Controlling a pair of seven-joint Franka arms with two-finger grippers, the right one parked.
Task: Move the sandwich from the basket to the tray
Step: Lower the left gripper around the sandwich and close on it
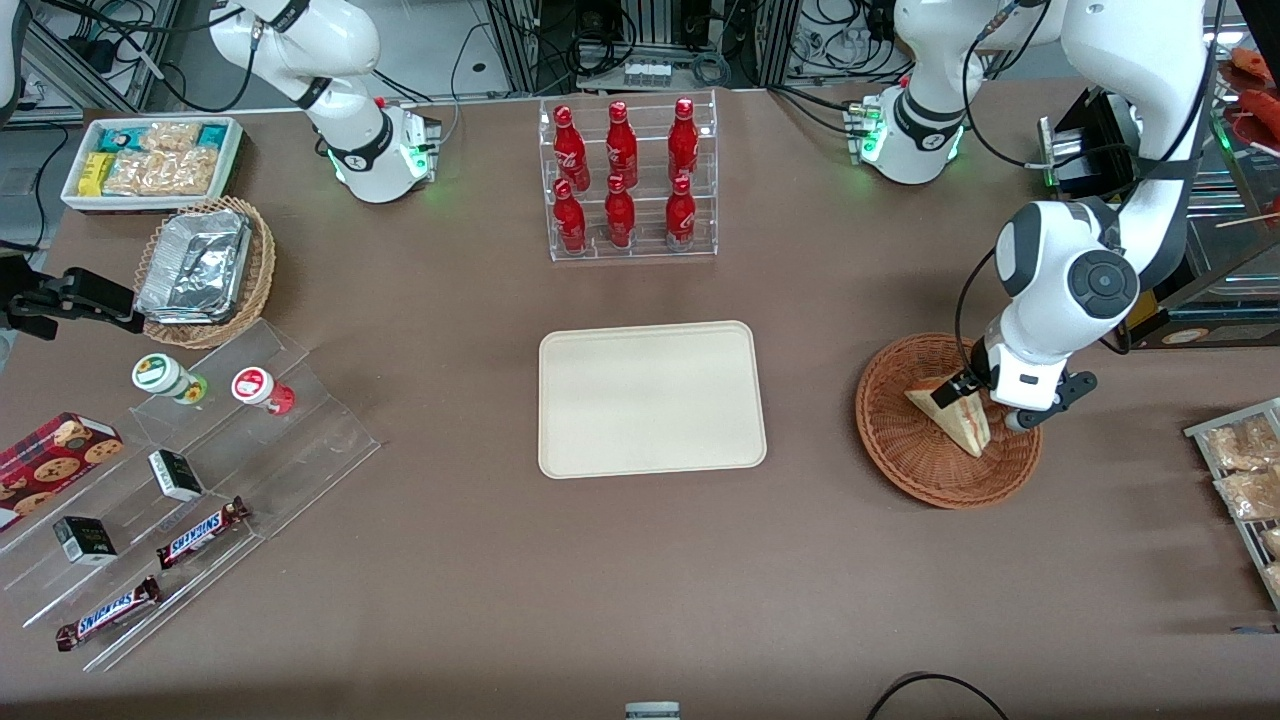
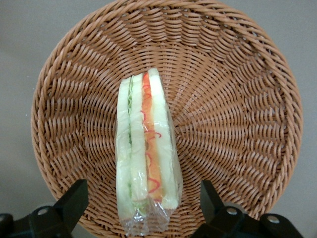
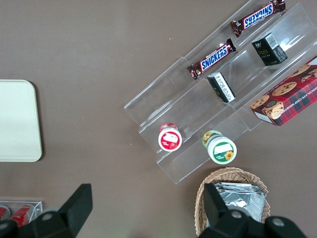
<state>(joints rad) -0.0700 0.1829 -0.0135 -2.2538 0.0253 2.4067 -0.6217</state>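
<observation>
The wrapped sandwich (image 1: 952,412) (image 2: 146,148), a wedge of white bread with orange and green filling, lies in the reddish-brown wicker basket (image 1: 905,468) (image 2: 237,124) toward the working arm's end of the table. My gripper (image 1: 990,404) (image 2: 142,194) hangs low over the basket and is open. Its two black fingers (image 2: 74,196) straddle the sandwich's wide end with a gap on each side. The cream tray (image 1: 650,400) (image 3: 17,121) lies flat at the table's middle, beside the basket, with nothing on it.
A clear rack of red cola bottles (image 1: 630,180) stands farther from the front camera than the tray. A wire rack of snack packets (image 1: 1240,480) sits near the basket. Acrylic steps with Snickers bars (image 1: 200,535), a tan foil-container basket (image 1: 205,270) and a white snack bin (image 1: 150,160) are at the parked arm's end.
</observation>
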